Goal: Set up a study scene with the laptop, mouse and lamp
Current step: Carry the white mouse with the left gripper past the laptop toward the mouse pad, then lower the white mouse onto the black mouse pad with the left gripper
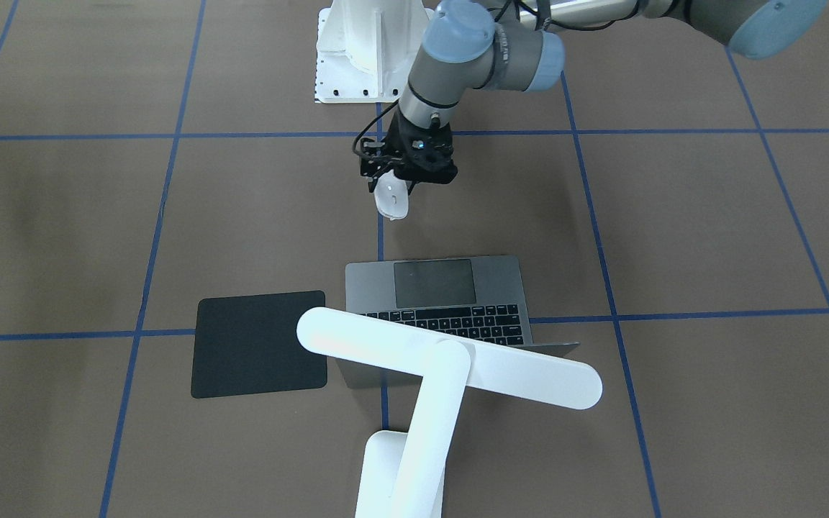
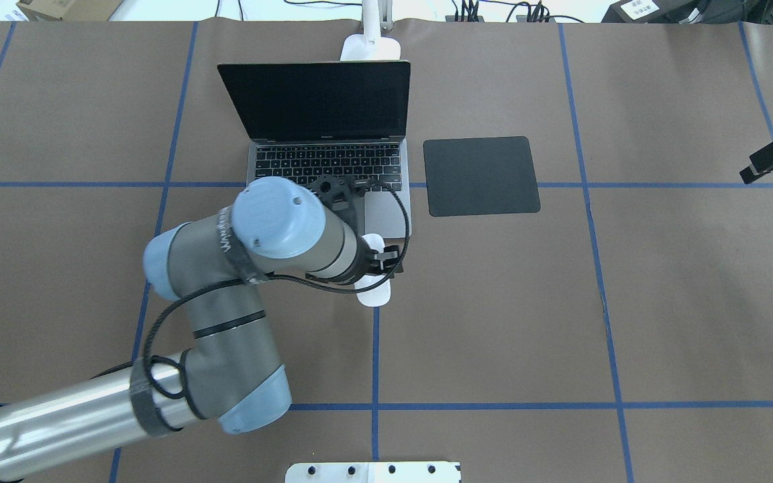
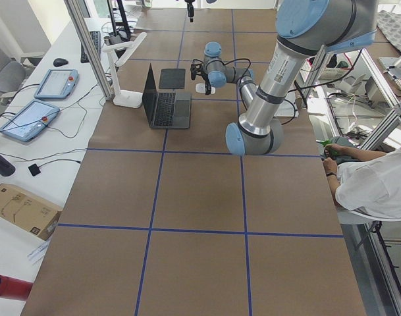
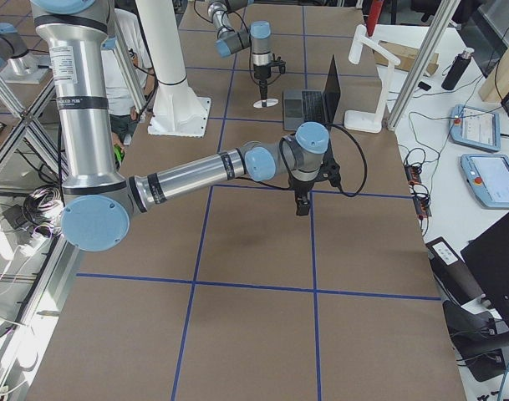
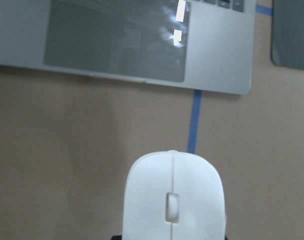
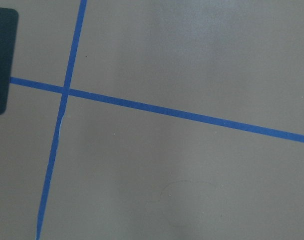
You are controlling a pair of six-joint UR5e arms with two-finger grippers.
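Found the left fingers (image 2: 386, 263) pinching the mouse (image 1: 391, 199) by its rear end, front end towards the laptop (image 2: 329, 164). Established that it hangs clear above the bench (image 2: 661, 302). Noted the laptop open just ahead of those fingers, trackpad edge nearest, lamp (image 1: 529, 374) beyond its screen, black mat (image 2: 481, 176) ahead and towards the right fingers (image 2: 772, 159). Logged the latter well apart from everything; cannot tell whether spread or pressed together.
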